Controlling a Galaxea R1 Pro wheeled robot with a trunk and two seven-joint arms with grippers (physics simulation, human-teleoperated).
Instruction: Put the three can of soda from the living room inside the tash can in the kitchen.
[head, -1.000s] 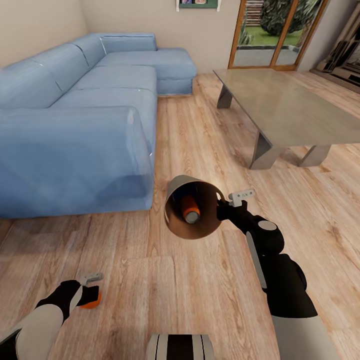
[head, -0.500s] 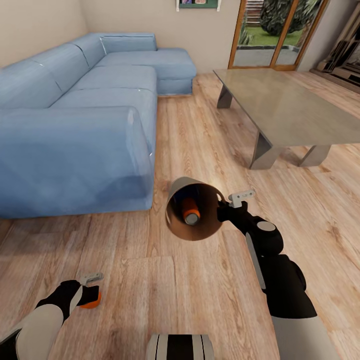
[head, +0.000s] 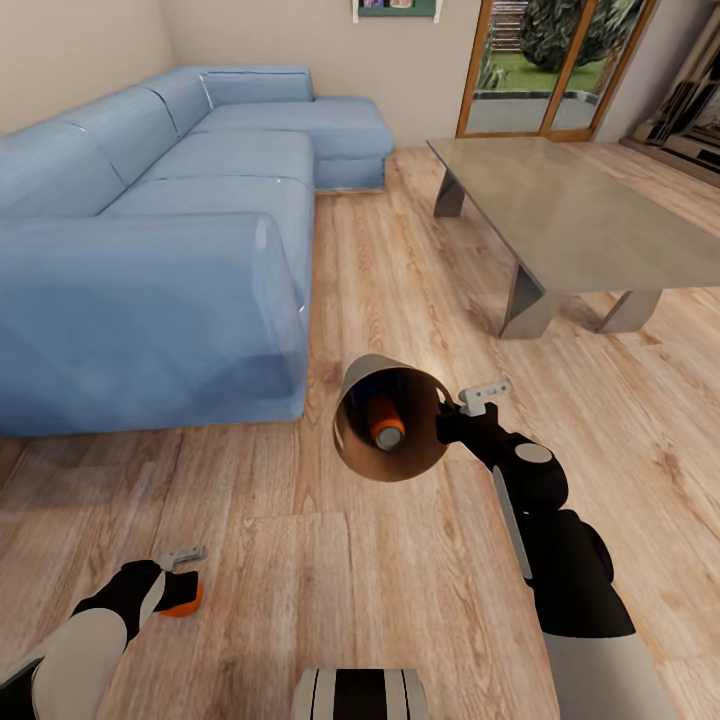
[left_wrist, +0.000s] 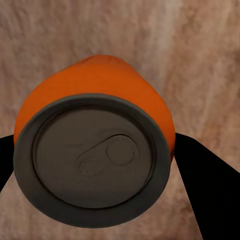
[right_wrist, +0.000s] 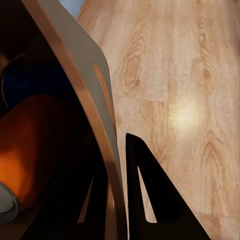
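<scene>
My right gripper (head: 450, 412) is shut on the rim of the tash can (head: 372, 380), which hangs above the floor, tipped with its brown mouth towards me. One orange can of soda (head: 384, 422) lies inside it. In the right wrist view the bin's wall (right_wrist: 92, 95) sits between my fingers (right_wrist: 150, 195), with the orange can (right_wrist: 35, 150) and a dark blue can (right_wrist: 30, 80) inside. Low at the left, my left gripper (head: 178, 578) is shut on the second orange can (head: 188, 600), whose grey top (left_wrist: 95, 160) faces the left wrist camera.
The long blue corner sofa (head: 150, 250) runs along the left. A glass low table (head: 580, 210) stands at the right, with glass doors (head: 545, 70) behind it. Light wood floor lies between them. My base (head: 360, 695) shows at the bottom edge.
The tash can has drifted slightly right and down in my right gripper, and the orange can inside has shifted a little. My left arm has not moved.
</scene>
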